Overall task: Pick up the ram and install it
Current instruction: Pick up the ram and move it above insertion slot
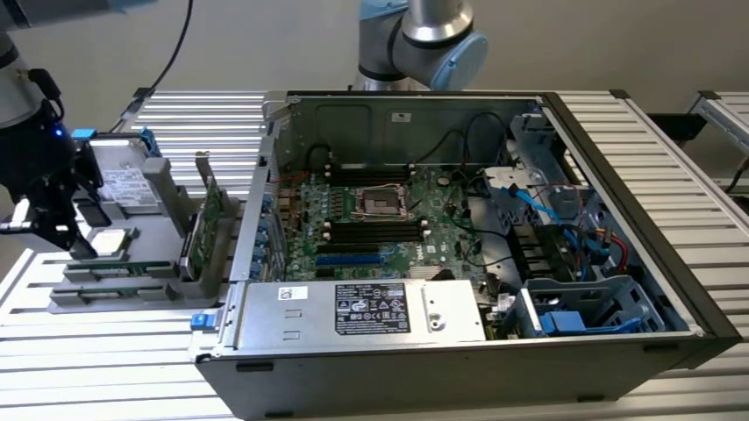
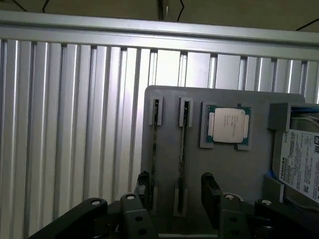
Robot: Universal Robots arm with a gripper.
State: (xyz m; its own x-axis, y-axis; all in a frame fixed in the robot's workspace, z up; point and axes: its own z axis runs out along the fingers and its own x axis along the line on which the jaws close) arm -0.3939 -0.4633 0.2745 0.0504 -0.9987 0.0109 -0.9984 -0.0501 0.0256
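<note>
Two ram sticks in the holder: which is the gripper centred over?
The ram stick beside the processor: it lies midway in the open gripper; the other stick sits by one finger.

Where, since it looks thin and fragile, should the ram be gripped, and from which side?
Take the ram mid-length by its upper edge, probably pinching its two flat faces, coming straight down from above. It stands on edge in a holder slot with its ends seated in clips, so only the top is free.

Bare slatted table (image 2: 70, 129) lies free beside the grey holder (image 2: 167, 97). Under my spread claw (image 2: 177, 189), two ram sticks (image 2: 183, 144) stand close together; processor (image 2: 228, 124) and hard drive (image 2: 301, 164) crowd the other side.
</note>
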